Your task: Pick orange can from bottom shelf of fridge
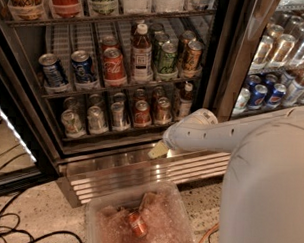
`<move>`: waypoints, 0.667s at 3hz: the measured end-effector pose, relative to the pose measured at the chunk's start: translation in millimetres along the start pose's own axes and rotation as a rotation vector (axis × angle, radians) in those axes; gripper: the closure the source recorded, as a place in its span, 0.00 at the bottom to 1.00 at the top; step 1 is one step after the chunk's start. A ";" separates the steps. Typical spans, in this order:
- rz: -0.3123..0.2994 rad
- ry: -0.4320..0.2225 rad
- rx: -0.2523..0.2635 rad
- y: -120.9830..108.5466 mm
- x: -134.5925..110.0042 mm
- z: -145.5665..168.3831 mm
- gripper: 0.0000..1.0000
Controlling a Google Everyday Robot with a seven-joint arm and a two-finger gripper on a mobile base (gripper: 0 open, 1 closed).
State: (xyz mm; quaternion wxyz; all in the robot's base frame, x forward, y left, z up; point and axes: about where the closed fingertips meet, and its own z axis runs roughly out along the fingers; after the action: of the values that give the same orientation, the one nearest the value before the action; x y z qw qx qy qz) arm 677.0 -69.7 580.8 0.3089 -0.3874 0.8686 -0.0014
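The fridge stands open in front of me. Its bottom shelf holds a row of cans. The orange can stands upright near the right end of the front row, between a redder can on its left and a small bottle on its right. Silver-grey cans fill the left lanes. My gripper is at the end of the white arm, below the shelf's front edge and in front of the ribbed steel base. It is below the orange can and apart from it.
The rack above holds blue cans, a Coca-Cola can and bottles. A clear plastic tub with a red can inside sits on the floor. Black cables lie at the lower left. A second cooler stands to the right.
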 end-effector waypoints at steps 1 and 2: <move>-0.058 -0.109 0.052 -7.8 -48.4 1.8 0.00; -0.019 -0.125 0.075 -21.2 -50.8 -1.0 0.00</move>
State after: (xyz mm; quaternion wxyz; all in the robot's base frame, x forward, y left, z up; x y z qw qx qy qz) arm 716.6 -50.6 614.0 0.3768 -0.3830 0.8433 -0.0127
